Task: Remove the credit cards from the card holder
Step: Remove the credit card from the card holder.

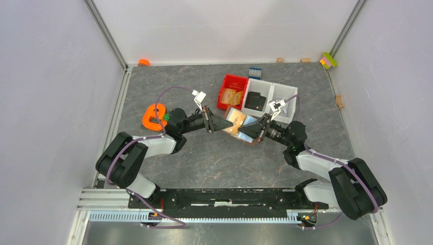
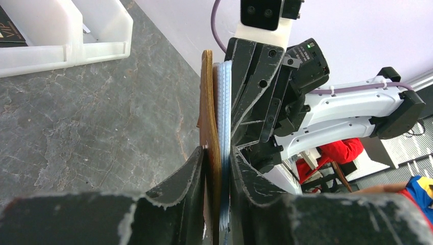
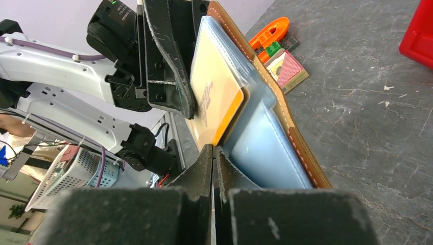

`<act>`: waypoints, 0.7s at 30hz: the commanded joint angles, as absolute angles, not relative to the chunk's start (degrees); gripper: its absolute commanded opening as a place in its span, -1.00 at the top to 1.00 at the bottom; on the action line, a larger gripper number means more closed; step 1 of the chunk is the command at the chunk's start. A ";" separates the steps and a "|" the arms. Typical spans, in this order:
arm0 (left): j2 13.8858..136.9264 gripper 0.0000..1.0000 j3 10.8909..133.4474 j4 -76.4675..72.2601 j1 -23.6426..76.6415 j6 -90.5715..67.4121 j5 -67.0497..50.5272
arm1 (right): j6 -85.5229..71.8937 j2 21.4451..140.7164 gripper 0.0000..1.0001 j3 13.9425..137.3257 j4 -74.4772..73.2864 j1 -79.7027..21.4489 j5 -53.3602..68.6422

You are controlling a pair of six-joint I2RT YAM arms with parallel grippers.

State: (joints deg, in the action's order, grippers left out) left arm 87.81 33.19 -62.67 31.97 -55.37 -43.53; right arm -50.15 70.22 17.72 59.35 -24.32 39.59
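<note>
Left claw (image 2: 217, 153) is clenched on the card holder (image 2: 208, 102), one finger on the brown leather, the other on the pale blue sleeves (image 2: 223, 97), holding it edge-up in the air above the middle of the counter (image 1: 204, 163), just short of the red bin (image 1: 227, 80); this braces it for a pull from the other side; right claw (image 3: 213, 150) is pinched shut on the lower corner of the orange card (image 3: 214, 87), which seems partly out of its pocket; opening to take a new grip looks next.
</note>
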 commanded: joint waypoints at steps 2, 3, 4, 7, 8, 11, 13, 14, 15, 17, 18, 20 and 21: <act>86.13 0.46 34.37 -67.27 33.45 -55.31 -45.73 | -49.68 70.46 1.00 18.20 59.04 -22.74 38.14; 85.98 0.47 34.18 -67.56 33.16 -55.52 -45.55 | -49.88 70.64 1.00 18.05 59.27 -22.41 38.23; 85.87 0.50 33.98 -67.72 32.93 -55.62 -45.40 | -50.28 70.80 1.00 17.96 59.63 -22.23 38.45; 85.84 0.52 33.35 -68.94 32.33 -56.35 -45.18 | -50.62 70.69 1.00 17.73 60.06 -21.97 38.67; 85.94 0.52 33.23 -69.58 32.11 -56.82 -45.18 | -50.61 70.57 1.00 17.67 59.99 -21.75 38.59; 86.61 0.52 33.01 -71.49 31.82 -58.10 -45.51 | -50.54 70.56 1.00 17.72 60.01 -21.69 39.11; 87.15 0.61 33.05 -72.67 31.74 -58.90 -45.66 | -51.00 71.21 0.65 17.93 61.95 -21.68 40.99; 87.58 0.71 33.20 -73.10 31.74 -59.24 -45.83 | -51.83 71.53 0.46 17.73 63.28 -21.66 41.48; 87.89 0.78 33.32 -73.73 31.74 -59.65 -46.03 | -52.43 71.74 0.28 17.41 64.69 -21.66 41.74; 88.46 0.87 33.42 -74.71 31.79 -60.43 -46.22 | -52.60 71.85 0.14 17.46 65.39 -21.99 42.08; 88.65 0.90 33.48 -74.88 31.83 -60.55 -46.23 | -52.35 71.84 0.13 17.63 65.20 -22.21 42.11; 88.87 0.91 33.52 -74.80 31.82 -60.56 -46.08 | -51.43 71.79 0.14 18.20 63.99 -22.95 42.02; 88.88 0.92 33.53 -74.72 31.82 -60.51 -46.06 | -50.64 71.81 0.16 18.79 62.56 -23.41 41.76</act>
